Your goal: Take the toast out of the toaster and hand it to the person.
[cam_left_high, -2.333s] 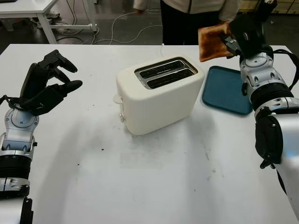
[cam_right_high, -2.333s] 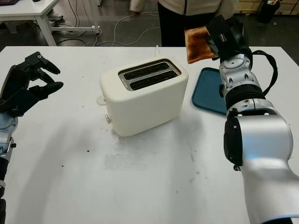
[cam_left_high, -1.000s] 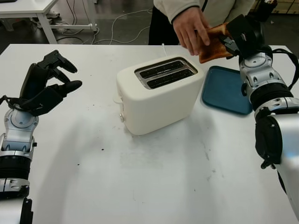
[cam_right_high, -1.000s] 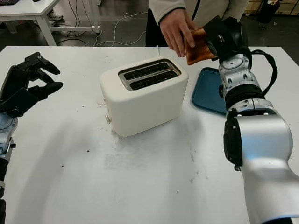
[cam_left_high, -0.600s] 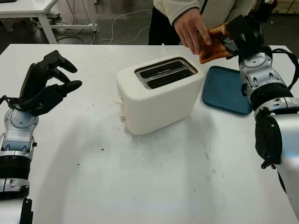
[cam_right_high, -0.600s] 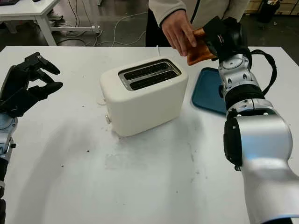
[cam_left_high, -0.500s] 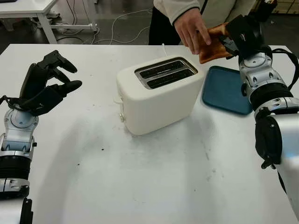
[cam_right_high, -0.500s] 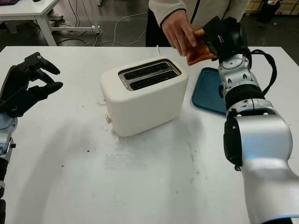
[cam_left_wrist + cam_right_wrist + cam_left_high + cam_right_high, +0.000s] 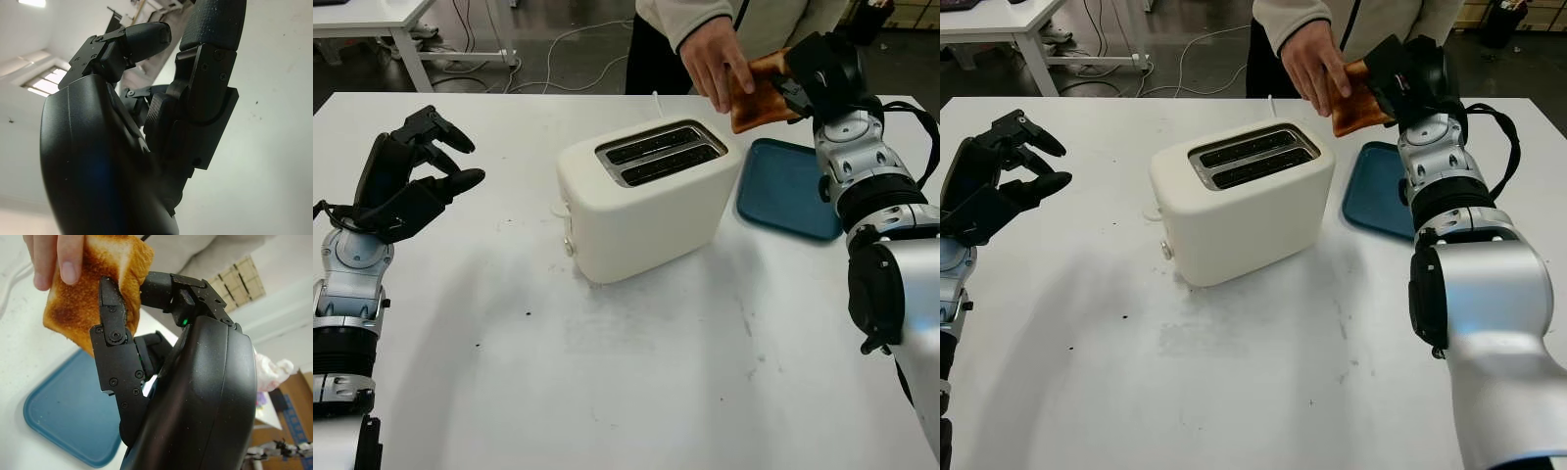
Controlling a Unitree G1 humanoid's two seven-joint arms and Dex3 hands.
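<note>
A browned slice of toast [image 9: 756, 96] is held up at the table's far right edge, above the blue tray [image 9: 783, 191]. My right hand [image 9: 811, 78] is shut on it from the right, its black fingers [image 9: 113, 318] pressed on the bread's face. A person's hand [image 9: 713, 61] grips the same slice from the left, thumb over its top corner [image 9: 68, 259]. The cream two-slot toaster [image 9: 646, 196] stands mid-table with both slots dark. My left hand [image 9: 411, 176] hovers over the table's left side, fingers curled, holding nothing.
The person [image 9: 1361, 20] stands behind the far edge of the white table [image 9: 626, 372]. A white cord runs from the toaster's back toward the floor. Another white table [image 9: 382, 20] stands at the back left.
The person's hand came in and took hold of the toast's left side while my right hand kept its grip. The slice tilted slightly. My left hand has not moved.
</note>
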